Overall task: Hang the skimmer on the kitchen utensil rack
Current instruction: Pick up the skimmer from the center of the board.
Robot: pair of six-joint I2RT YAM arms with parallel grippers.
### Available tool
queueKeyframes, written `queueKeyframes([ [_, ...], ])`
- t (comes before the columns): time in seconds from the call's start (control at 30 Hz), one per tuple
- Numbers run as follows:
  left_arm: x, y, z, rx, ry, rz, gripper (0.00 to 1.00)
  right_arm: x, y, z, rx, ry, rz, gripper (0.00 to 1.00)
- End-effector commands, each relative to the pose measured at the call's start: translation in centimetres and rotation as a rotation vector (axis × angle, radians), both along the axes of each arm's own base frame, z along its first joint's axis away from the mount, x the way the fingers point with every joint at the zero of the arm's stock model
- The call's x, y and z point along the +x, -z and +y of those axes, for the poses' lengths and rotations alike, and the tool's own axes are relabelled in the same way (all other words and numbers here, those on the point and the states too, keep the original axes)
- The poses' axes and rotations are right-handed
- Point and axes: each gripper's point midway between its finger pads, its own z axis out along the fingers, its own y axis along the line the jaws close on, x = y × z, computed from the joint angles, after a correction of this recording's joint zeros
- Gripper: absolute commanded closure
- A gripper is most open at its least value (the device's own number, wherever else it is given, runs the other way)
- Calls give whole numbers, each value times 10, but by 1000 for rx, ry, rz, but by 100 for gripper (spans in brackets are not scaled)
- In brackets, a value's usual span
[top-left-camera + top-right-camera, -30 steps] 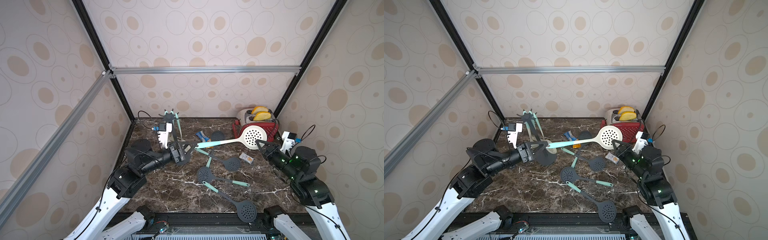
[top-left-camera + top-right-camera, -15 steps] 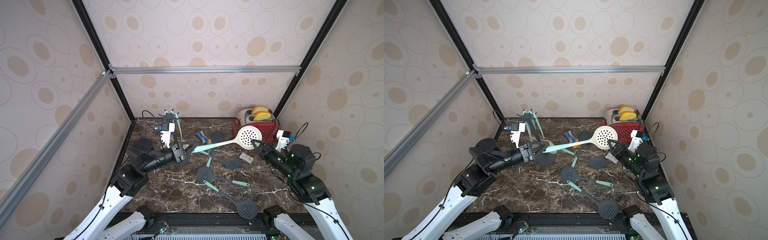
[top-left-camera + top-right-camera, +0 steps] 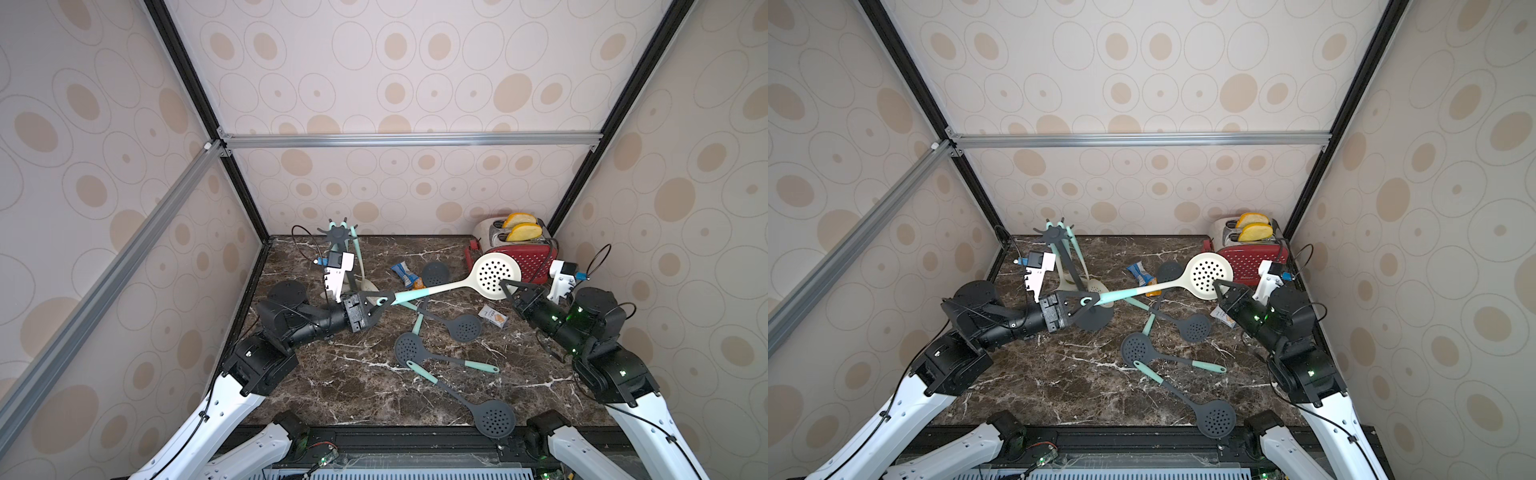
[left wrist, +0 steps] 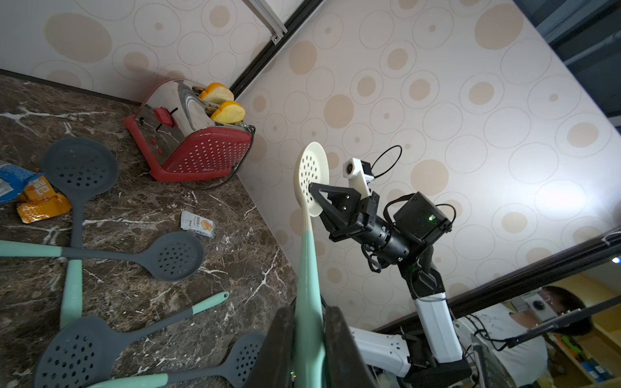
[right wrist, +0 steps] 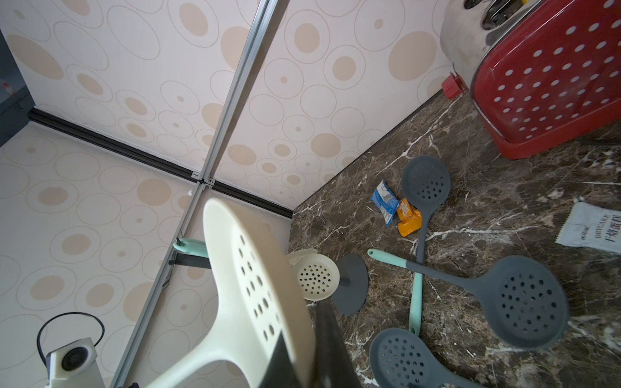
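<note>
skimmer [image 3: 492,274]: cream one, off the counter, near the rack [image 3: 337,237]
left gripper [image 3: 387,300]: clamped tight on its mint handle
right gripper [image 3: 505,289]: pinching the bowl rim

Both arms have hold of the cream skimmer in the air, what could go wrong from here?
1. The left end effector pinches the handle tip and the right end effector the bowl rim of the skimmer; if either arm moves before one lets go, it may twist free.
2. Held by the tip alone, the long skimmer could droop.
3. The rack already carries two hung skimmers; a wide swing might knock them.
</note>
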Motion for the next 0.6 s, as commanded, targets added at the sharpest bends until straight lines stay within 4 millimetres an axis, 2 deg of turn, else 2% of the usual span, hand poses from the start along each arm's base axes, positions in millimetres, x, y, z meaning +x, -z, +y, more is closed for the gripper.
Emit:
queueKeyframes([
  [0.0,-4,-9,-2,-8,24,-31,98,-2,-17,2,20,-6,-53,100],
  [0.13,-6,-9,0,19,24,-43,100,-1,-16,2,0,-7,-60,100],
  [0.17,-7,-6,1,50,23,-46,100,-2,-17,3,-21,-18,-78,93],
  [0.27,-9,7,12,213,2,-41,100,-5,-25,4,-175,-63,-206,35],
  [0.3,-9,8,15,263,-4,-45,100,-7,-26,4,-251,-81,-246,23],
  [0.33,-10,18,22,346,-8,-24,100,-8,-23,0,-342,-90,-259,15],
  [0.37,-11,23,27,413,-11,-16,100,-9,-20,-3,-431,-101,-274,10],
  [0.43,-13,25,33,492,-1,-12,100,-13,-16,-3,-572,-157,-326,8],
  [0.57,-23,26,41,579,34,-13,100,-24,-18,15,-708,-322,-492,12],
])
